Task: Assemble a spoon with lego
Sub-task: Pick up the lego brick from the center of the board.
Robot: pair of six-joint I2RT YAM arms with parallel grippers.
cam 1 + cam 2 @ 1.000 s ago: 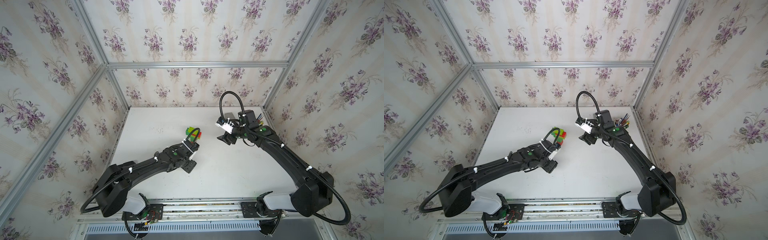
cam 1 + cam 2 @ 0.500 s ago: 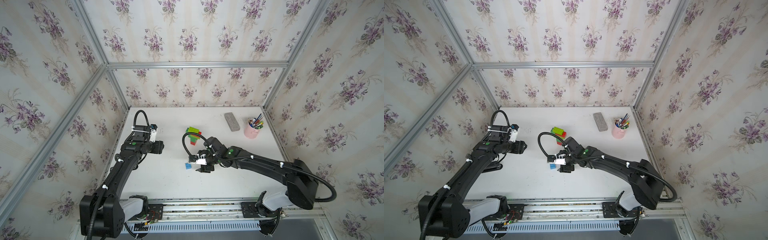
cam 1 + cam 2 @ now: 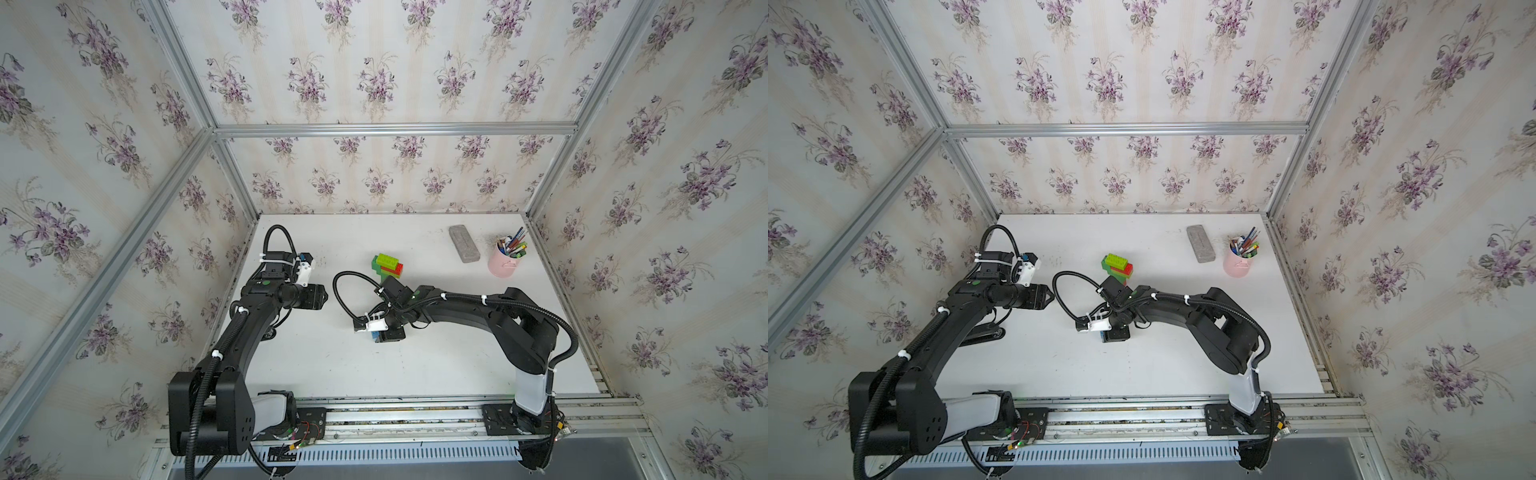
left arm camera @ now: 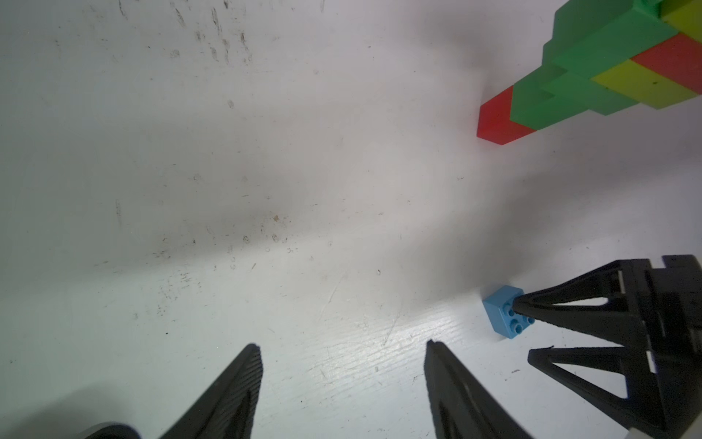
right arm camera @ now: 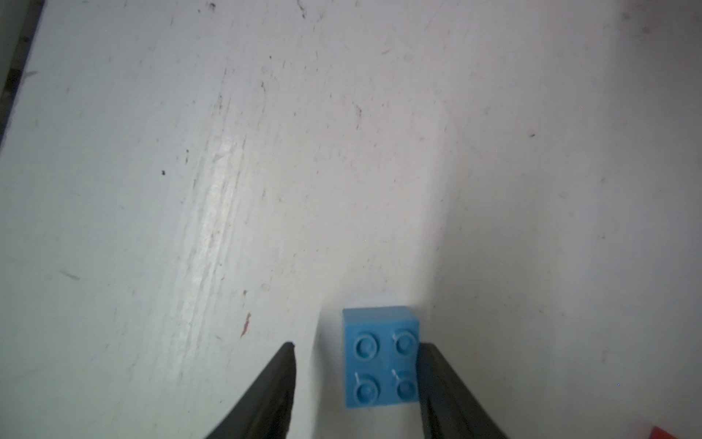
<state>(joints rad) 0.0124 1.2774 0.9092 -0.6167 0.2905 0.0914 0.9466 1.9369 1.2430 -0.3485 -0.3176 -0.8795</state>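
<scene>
A: Right hand [image 5: 356, 346] is down over the blue brick [image 5: 381, 357], nearest me on the tabletop [image 3: 332, 365]. Jaws straddle it but aren't clamped: one touches its flank, the other stands off with a gap. Brick sits flat, studs up.

B: Risk?

A: It's off-centre. I reckon a squeeze from here shoves the brick sideways before both sides bite. It could twist or skate on that slick surface. A grip only at the tips could also let it pivot on the lift.

B: Left hand?

A: Left hand [image 4: 342, 344] hangs spread and empty, off to the side, apart from the brick.

B: Spoon?

A: Spoon [image 3: 387, 266] stands upright further back, red stem end down, no blue tip on it yet. The right arm [image 3: 457, 303] passes just beside the stem, so a careless lift could sweep it. Block [image 3: 464, 249] and cup [image 3: 503, 264] are at the far right, out of play.
</scene>
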